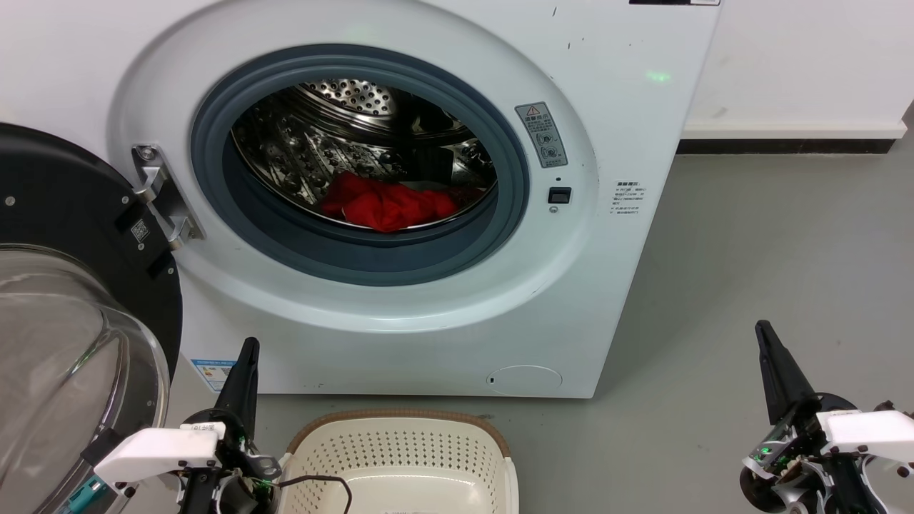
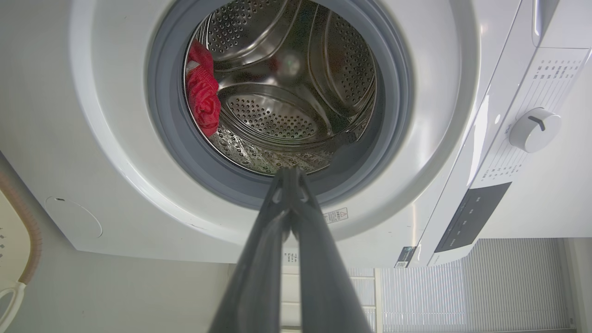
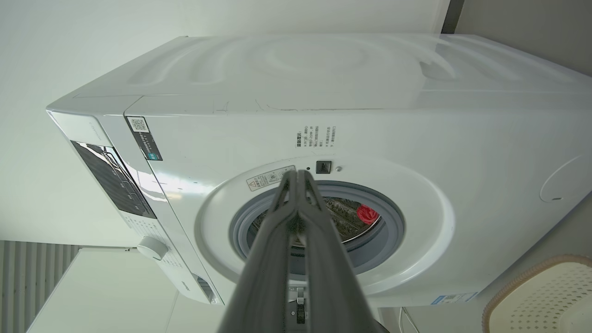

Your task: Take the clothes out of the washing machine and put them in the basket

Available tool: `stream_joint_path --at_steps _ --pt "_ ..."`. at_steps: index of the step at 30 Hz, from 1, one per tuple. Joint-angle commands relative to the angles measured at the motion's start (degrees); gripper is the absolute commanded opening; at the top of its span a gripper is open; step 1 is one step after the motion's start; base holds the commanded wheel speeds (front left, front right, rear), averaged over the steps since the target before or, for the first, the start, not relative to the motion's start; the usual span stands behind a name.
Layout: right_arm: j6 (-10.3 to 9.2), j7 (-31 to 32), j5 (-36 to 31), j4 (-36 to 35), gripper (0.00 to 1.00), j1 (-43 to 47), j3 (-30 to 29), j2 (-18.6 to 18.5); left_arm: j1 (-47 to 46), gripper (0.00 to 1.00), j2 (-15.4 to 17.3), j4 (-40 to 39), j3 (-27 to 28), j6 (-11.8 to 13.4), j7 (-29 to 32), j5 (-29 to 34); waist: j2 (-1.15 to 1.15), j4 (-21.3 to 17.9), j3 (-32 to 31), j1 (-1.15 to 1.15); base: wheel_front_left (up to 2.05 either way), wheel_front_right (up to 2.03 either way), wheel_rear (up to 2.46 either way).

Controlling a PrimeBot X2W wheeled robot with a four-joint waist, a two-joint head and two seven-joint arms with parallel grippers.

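**A:** What's on the far left?

**B:** The black-rimmed glass door (image 1: pixel 78 300), swung open and cut off by the picture's edge. Beside it is the left gripper (image 1: pixel 249 348), held low, its two fingers pressed together with nothing between them.

**A:** And the basket?

**B:** The basket (image 1: pixel 400 415) sits on the floor (image 1: pixel 750 250) just in front of the washing machine (image 1: pixel 428 343). It is cream and perforated with a brown rim. Its near half is cut off at the bottom.

**A:** The clothes?

**B:** The clothes (image 1: pixel 385 203) are a crumpled bright red heap at the bottom of the steel drum (image 1: pixel 343 114), behind the grey rubber ring (image 1: pixel 357 264). Only folds show. I can't make out any lettering or stripes, or how many pieces there are.

**A:** The right side?

**B:** The right gripper (image 1: pixel 762 330) is over the floor, well apart from the machine, with its fingers closed tip to tip and holding nothing.
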Motion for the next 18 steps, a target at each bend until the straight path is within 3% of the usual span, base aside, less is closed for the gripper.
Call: stream_joint_path --at_steps 1,18 --pt "0.0 0.0 -0.3 0.1 0.0 -0.7 0.0 0.2 -0.4 0.0 -0.1 0.0 0.1 -0.1 0.2 -0.1 0.0 0.0 0.0 0.0 0.0 0.0 0.0" --pt "0.0 0.0 -0.3 0.1 0.0 -0.7 0.1 0.2 -0.4 0.0 -0.1 0.0 0.1 -0.1 0.2 -0.1 0.0 0.0 0.0 0.0 0.0 0.0 0.0"
